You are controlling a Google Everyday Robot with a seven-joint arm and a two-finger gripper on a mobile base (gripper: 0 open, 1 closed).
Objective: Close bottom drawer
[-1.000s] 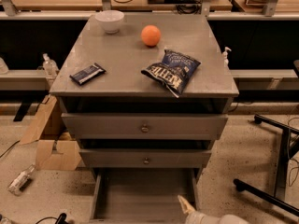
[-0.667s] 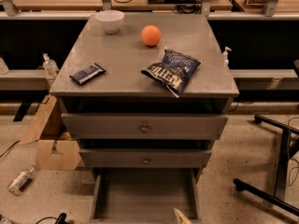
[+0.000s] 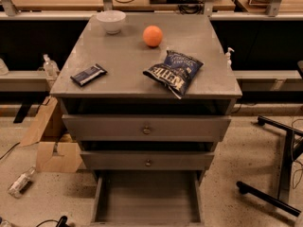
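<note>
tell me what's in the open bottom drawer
The bottom drawer shows only its bare grey floor. Its back hides under the middle drawer, its front leaves the picture. The hand is not in view.

Claw wholly outside the camera view

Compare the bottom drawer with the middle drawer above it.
The bottom drawer is pulled far out, bare tray showing; the middle drawer sits pushed in. The middle drawer's front is wider than the bottom drawer's tray. The middle drawer's knob shows; the bottom drawer's front is cut off. Both are grey metal. The gripper is out of view.
</note>
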